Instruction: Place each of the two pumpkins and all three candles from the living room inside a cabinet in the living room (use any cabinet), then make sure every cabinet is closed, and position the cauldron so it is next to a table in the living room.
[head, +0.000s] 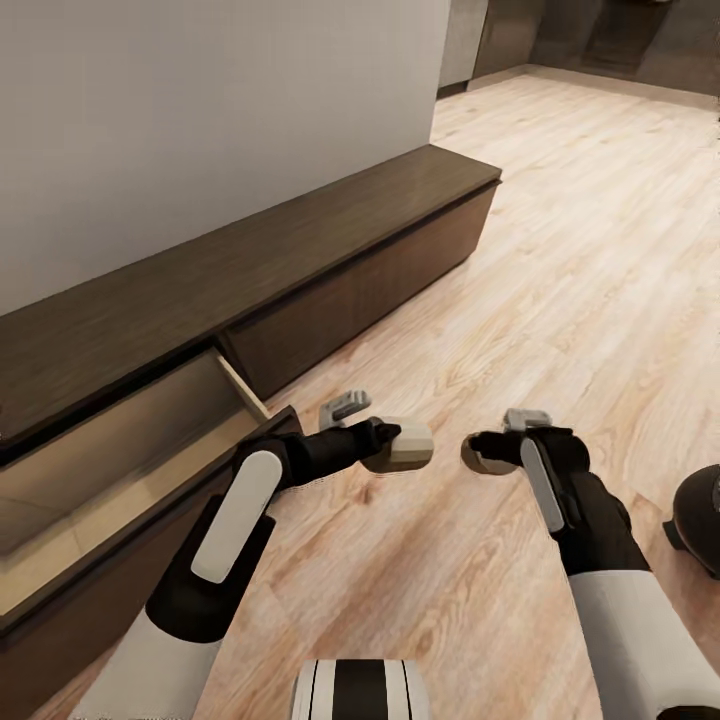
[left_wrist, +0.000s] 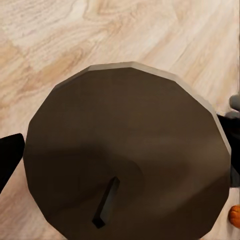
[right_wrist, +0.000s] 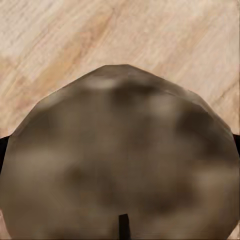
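Observation:
My left gripper (head: 398, 446) is shut on a pale beige candle (head: 408, 444) and holds it above the wood floor, just right of the open drawer. In the left wrist view the candle's flat taupe top (left_wrist: 125, 150) and dark wick sit close to the camera, with a black finger (left_wrist: 7, 160) beside it. My right gripper (head: 488, 450) is shut on a darker brown candle (head: 482, 455); its mottled top (right_wrist: 120, 160) looms in the right wrist view. The long dark-brown cabinet (head: 350, 240) runs along the wall, one drawer (head: 110, 440) pulled out. The black cauldron (head: 700, 515) stands on the floor at the right edge.
A small orange rounded shape (left_wrist: 235, 215) peeks out past the candle in the left wrist view. My white and black base (head: 360, 690) is at the bottom of the head view. Open wood floor (head: 580, 260) stretches ahead and to the right.

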